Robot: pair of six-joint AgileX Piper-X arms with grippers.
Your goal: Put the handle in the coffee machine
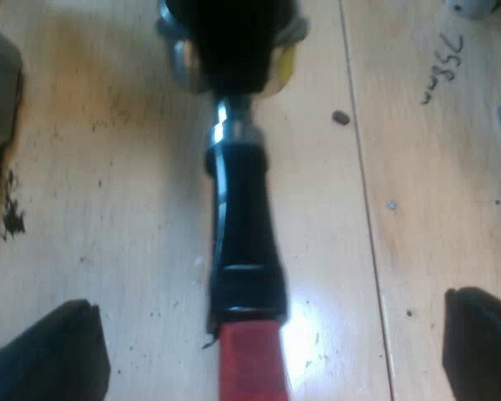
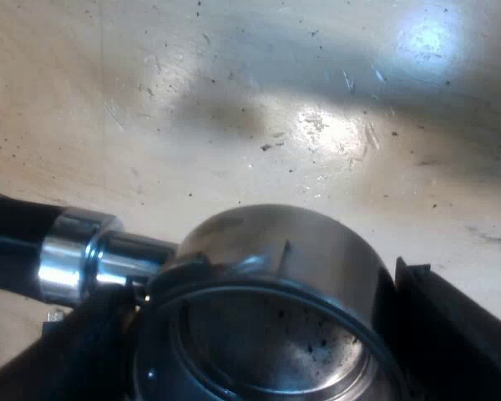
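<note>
Currently held: the holder (image 1: pixel 242 242) is clamped at its metal basket (image 2: pixel 267 242) by the right gripper (image 2: pixel 259 326), with a black finger pressed to each side of the rim.
Reason for the hold: the basket end is judged to be gripped so that the handle is left free for a second grasp.
Left gripper (image 1: pixel 271 309): its fingers are spread wide, one on each side of the red end (image 1: pixel 250 368), and nothing is touched; a closing on the handle seems to be prepared.
Place of the holder: it is seen over the wooden tabletop (image 1: pixel 108 167), running alongside a seam (image 1: pixel 363 184) between boards. Whether it rests on the wood or is lifted cannot be told, nor how near a tabletop edge it is.
Task state: the holder is judged not yet locked into the coffee machine.
Basket inside: only a few dark specks are seen.
Writing: a handwritten mark (image 1: pixel 445 67) on the tabletop beyond the seam is read roughly as "755mm"; no brand is made out on the holder.
</note>
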